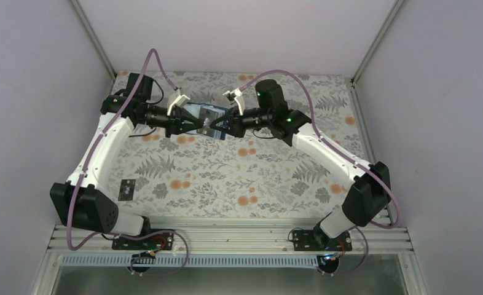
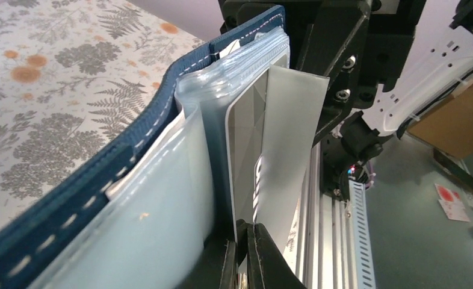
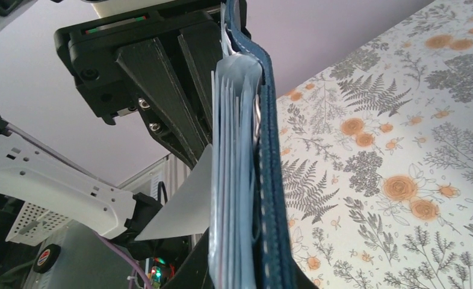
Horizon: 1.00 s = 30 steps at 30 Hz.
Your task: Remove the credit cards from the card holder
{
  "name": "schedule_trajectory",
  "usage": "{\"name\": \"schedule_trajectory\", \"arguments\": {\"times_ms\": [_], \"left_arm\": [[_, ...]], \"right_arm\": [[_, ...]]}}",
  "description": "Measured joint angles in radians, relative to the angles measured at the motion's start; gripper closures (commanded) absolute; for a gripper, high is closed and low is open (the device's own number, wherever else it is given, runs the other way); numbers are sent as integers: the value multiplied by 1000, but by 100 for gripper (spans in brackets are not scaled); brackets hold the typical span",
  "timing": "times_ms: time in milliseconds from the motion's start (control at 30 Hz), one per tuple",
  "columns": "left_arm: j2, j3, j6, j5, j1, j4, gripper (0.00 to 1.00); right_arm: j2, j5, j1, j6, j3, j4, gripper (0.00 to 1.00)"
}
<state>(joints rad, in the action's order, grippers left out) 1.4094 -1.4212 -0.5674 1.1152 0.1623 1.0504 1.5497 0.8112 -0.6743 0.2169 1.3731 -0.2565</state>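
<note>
Card holder (image 1: 209, 121) hangs mid-air, upper centre of top view, between both arms. Right gripper (image 1: 225, 125) clamped on holder. Left gripper (image 2: 244, 256) pinched tight on pale card (image 2: 249, 156), bottom centre of left wrist view. Black card (image 1: 127, 188) lies lower left. Looks like extraction step. Next up imo: straight pull along pocket, holder steady.

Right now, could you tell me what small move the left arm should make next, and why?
Probably draw the left jaws straight back: they look shut on the grey card by its edge, already partly out of its pocket, while the right jaws pin the card holder.
</note>
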Motion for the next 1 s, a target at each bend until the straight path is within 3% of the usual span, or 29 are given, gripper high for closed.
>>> {"name": "schedule_trajectory", "arguments": {"times_ms": [67, 133, 167, 233, 333, 400, 567, 1000], "left_arm": [[4, 0, -9, 15, -3, 14, 97], [7, 5, -17, 26, -3, 24, 83], [8, 7, -21, 29, -3, 26, 82], [10, 8, -21, 44, -3, 28, 85], [10, 9, -14, 46, -5, 23, 97], [11, 12, 3, 48, -8, 14, 98], [11, 23, 42, 51, -14, -15, 98], [9, 51, 77, 148, -102, -50, 98]], "right_arm": [[0, 13, 2, 3, -5, 5, 96], [0, 27, 4, 10, -13, 9, 96], [0, 33, 5, 13, -15, 10, 96], [4, 36, 6, 25, -15, 17, 96], [9, 51, 9, 34, -15, 25, 96], [10, 56, 10, 38, -14, 30, 95], [15, 64, 18, 37, -18, 41, 77], [28, 85, 43, 60, -79, 133, 74]]}}
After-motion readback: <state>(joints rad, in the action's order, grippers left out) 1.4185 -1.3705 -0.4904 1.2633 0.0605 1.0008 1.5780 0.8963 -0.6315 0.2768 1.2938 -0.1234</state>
